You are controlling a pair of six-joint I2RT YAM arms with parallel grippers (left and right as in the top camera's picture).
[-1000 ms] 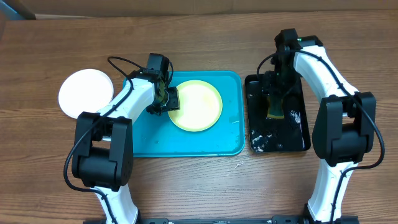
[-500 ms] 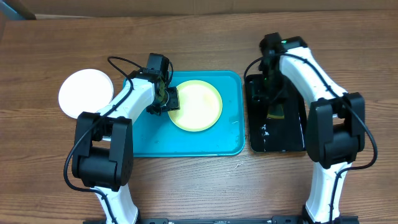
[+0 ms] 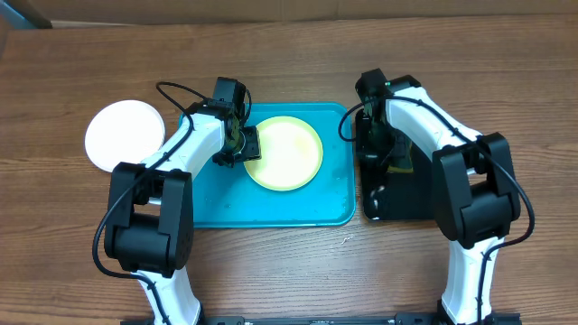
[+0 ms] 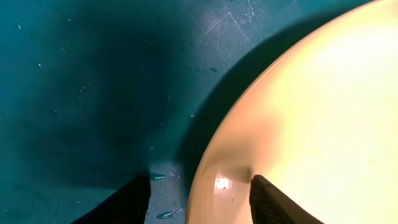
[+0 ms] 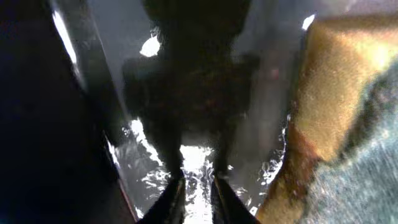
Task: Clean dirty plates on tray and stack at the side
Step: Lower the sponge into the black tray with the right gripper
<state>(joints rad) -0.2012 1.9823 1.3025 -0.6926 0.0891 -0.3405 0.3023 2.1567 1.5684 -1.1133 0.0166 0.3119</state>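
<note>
The pale yellow-green plate [image 3: 289,153] lies flat on the turquoise tray [image 3: 271,203]; I see no smear on it. My left gripper [image 3: 247,144] is open and straddles its left rim. In the left wrist view one finger rests on the plate [image 4: 311,112], the other stands over the tray [image 4: 93,93], and the gripper [image 4: 202,202] shows a gap outside the rim. A white plate [image 3: 125,134] sits on the table left of the tray; a third plate cannot be made out. My right gripper [image 3: 375,152] is nearly shut and empty over the black tray's left side.
The glossy black tray [image 3: 411,203] stands right of the turquoise tray and is wet [image 5: 199,155]. The sponge [image 3: 400,162] lies in it, just right of my right gripper [image 5: 198,202]; its yellow side shows in the right wrist view [image 5: 336,106].
My right gripper has moved slightly left and down over the black tray, to beside the sponge. The left arm and the plates have not moved.
</note>
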